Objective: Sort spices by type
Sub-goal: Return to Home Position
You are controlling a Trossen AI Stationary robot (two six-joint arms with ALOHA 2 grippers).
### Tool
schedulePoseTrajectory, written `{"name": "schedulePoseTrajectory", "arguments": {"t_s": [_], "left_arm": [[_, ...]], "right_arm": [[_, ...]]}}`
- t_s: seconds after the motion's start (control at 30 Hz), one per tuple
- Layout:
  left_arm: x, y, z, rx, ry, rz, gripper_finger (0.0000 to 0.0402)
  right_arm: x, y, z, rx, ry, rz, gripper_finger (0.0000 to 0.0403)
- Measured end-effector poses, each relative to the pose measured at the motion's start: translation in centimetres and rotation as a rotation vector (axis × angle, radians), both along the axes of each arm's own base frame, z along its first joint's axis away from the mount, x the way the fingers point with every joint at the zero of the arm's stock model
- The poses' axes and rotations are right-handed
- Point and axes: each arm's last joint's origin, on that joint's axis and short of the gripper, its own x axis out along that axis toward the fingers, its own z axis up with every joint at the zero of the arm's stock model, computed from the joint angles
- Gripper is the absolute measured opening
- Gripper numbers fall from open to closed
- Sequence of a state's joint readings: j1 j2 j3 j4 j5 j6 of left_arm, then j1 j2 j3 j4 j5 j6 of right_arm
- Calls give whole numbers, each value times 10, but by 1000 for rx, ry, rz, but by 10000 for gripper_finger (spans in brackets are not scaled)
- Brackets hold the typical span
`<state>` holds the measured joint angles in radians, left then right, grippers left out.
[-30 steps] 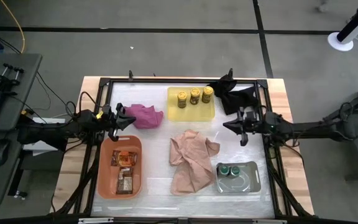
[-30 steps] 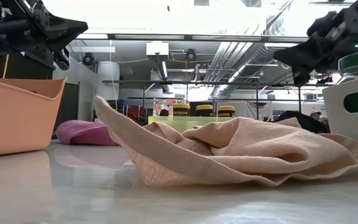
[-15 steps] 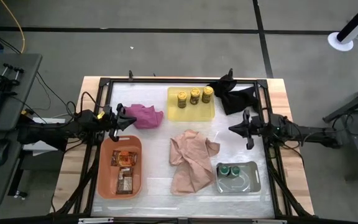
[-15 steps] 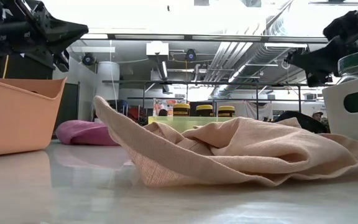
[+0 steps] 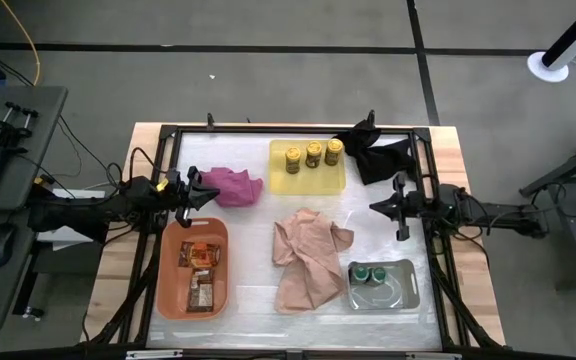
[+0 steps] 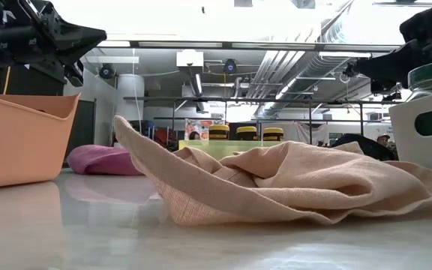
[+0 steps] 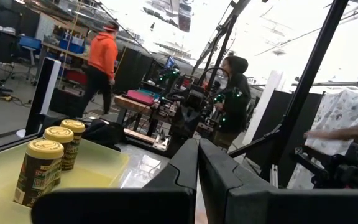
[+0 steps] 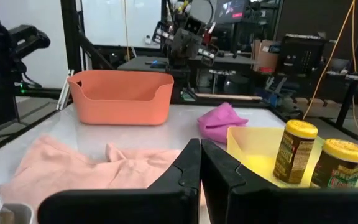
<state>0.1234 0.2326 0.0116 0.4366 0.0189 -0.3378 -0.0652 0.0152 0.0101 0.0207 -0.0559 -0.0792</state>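
Three yellow-lidded jars (image 5: 312, 154) stand in the yellow tray (image 5: 308, 180) at the far middle; they also show in the left wrist view (image 7: 45, 165). Two green-lidded jars (image 5: 370, 273) stand in the clear tray (image 5: 403, 290) at the near right. Several brown-orange packets (image 5: 199, 270) lie in the orange tray (image 5: 168, 290) at the near left. My left gripper (image 5: 211, 191) is shut and empty, above the table beside the pink cloth (image 5: 235, 185). My right gripper (image 5: 374, 207) is shut and empty, above the table near the right side, between the black cloth (image 5: 380, 155) and the clear tray.
A crumpled tan cloth (image 5: 308, 258) lies in the middle of the table, between the orange and clear trays. A black frame (image 5: 268, 130) runs around the table. People stand in the room beyond the table (image 7: 101, 59).
My right gripper has drawn back a little toward the table's right edge and stays shut. My left gripper has kept still.
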Motion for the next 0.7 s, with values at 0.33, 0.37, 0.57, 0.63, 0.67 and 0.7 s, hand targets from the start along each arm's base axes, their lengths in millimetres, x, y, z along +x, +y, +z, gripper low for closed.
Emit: {"name": "schedulePoseTrajectory", "arguments": {"t_s": [0.33,0.37,0.57,0.63,0.67,0.7], "left_arm": [[0,0,0,0,5,0,1],[0,0,0,0,5,0,1],[0,0,-1,-1,7,0,1],[0,0,-1,0,7,0,1],[0,0,-1,0,7,0,1],[0,0,-1,0,7,0,1]], "right_arm": [[1,0,-1,1,12,0,0],[1,0,-1,1,12,0,0],[1,0,-1,1,13,0,0],[1,0,-1,1,13,0,0],[1,0,-1,1,13,0,0],[1,0,-1,1,13,0,0]]}}
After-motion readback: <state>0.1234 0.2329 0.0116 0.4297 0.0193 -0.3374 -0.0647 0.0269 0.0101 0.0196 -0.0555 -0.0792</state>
